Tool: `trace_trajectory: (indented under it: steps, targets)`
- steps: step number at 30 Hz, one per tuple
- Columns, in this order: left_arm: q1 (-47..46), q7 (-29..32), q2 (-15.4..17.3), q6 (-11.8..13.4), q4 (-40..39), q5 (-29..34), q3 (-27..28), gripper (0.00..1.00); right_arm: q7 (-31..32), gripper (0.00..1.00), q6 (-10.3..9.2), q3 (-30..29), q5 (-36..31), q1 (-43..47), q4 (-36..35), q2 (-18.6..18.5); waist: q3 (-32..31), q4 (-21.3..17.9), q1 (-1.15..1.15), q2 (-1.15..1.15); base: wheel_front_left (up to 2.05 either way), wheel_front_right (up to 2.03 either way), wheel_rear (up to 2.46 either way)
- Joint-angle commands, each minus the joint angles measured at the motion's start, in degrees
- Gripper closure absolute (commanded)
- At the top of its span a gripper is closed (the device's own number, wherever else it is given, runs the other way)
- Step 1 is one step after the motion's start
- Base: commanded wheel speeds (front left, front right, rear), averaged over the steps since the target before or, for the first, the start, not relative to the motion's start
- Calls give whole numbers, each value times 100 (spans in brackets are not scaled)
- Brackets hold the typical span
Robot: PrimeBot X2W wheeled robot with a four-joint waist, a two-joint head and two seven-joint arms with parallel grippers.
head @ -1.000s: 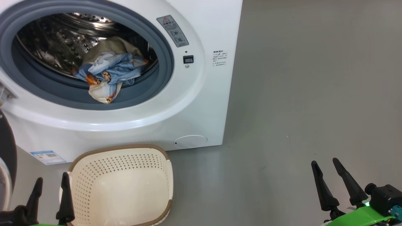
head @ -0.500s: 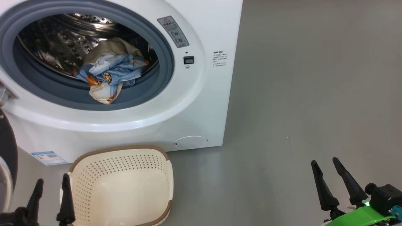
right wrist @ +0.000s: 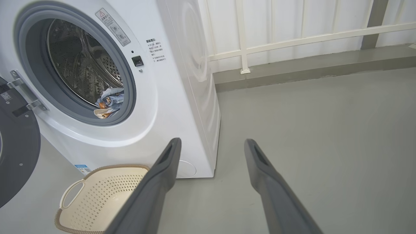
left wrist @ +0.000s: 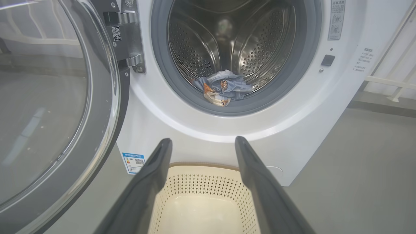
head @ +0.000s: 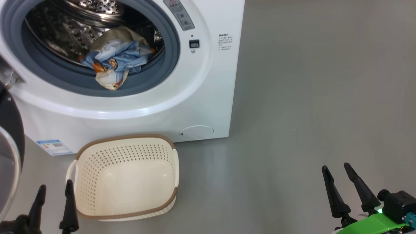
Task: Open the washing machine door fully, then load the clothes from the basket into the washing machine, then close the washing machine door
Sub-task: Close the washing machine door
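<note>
The left gripper (head: 55,185) sits low at 7 o'clock in the head view. Its two dark fingers point up with a wide gap, and they hold nothing. Just beside it, at 1 o'clock, stands the basket (head: 125,138) on the floor (head: 308,97), and its bare cream bottom shows. At 10 o'clock from this gripper is the washing machine door (head: 14,123), swung wide open, with its black rim and glass at the left edge. A thin strip of grey floor runs between the door and the basket, and the left gripper is at the near end of that strip. The right gripper (head: 335,166) sits at 5 o'clock in the head view. Its fingers lean a bit toward 11 o'clock, spread apart, with nothing in them. Grey floor spreads wide around it. The washing machine (head: 208,97) stands at 12 o'clock from the basket, with its side edge well apart from the right gripper. The clothes (head: 113,61) lie at the front of the steel drum (head: 94,6). One piece hangs down over the grey-blue seal (head: 172,48) at 6 o'clock of the round hole. A white railing (right wrist: 292,35) runs along the wall behind the machine.
</note>
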Motion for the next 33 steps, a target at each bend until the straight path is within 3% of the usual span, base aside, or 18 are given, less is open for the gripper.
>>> trace_trajectory:
  steps: [1,18,33]
  targets:
    - [-11,-36,125,-9,-176,-31,188,0,-28,0,9,109,6,8,-154,-74,-5,4,0,0,-89,89,0]
    - [-31,-36,78,-9,-250,-47,110,0,-28,0,9,112,-12,16,-166,-87,2,179,0,0,-15,15,0]
    - [-17,-36,-141,-9,-166,-163,252,0,-28,0,9,484,-14,-215,-97,-231,3,1158,0,0,0,0,0]
